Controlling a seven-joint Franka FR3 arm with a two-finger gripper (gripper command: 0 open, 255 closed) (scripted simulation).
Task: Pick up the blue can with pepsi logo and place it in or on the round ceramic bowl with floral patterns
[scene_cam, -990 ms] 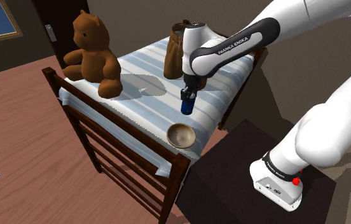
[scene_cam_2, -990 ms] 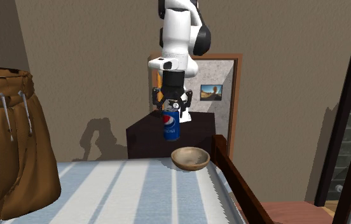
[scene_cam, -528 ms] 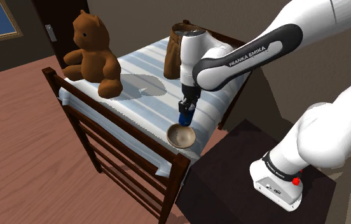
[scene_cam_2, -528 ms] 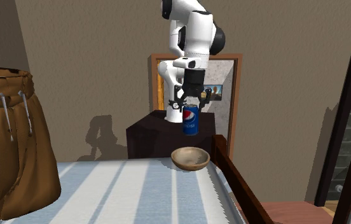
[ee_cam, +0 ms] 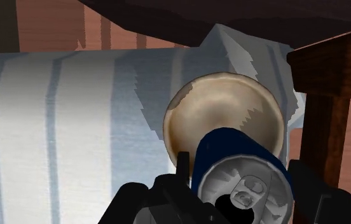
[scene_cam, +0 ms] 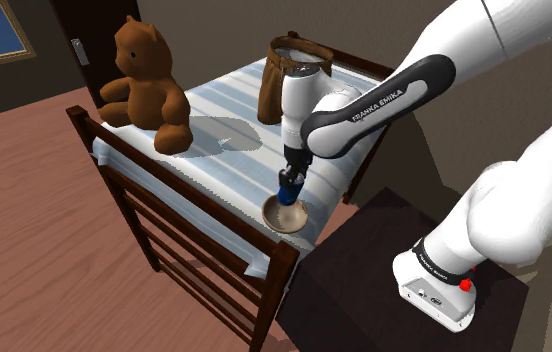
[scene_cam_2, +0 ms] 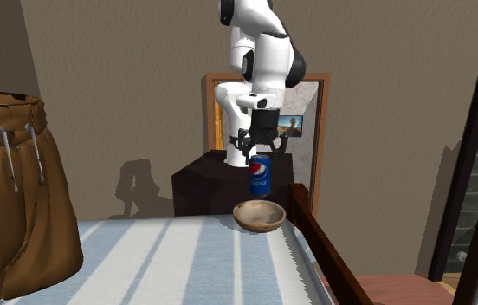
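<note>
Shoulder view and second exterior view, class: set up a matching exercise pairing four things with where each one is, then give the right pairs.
Things:
1 blue can
2 bowl
3 teddy bear
4 brown cloth item

Places:
a sitting up on the striped bed, at the shoulder view's left
b clasped in the gripper, over the bowl
c on the bed beside the wooden corner post
d on the bed, partly behind the arm

Pairs: 1-b, 2-c, 3-a, 4-d

The arm (scene_cam: 374,100) reads FRANKA EMIKA on its dark band; the blue can (scene_cam_2: 259,177) bears a Pepsi logo.
</note>
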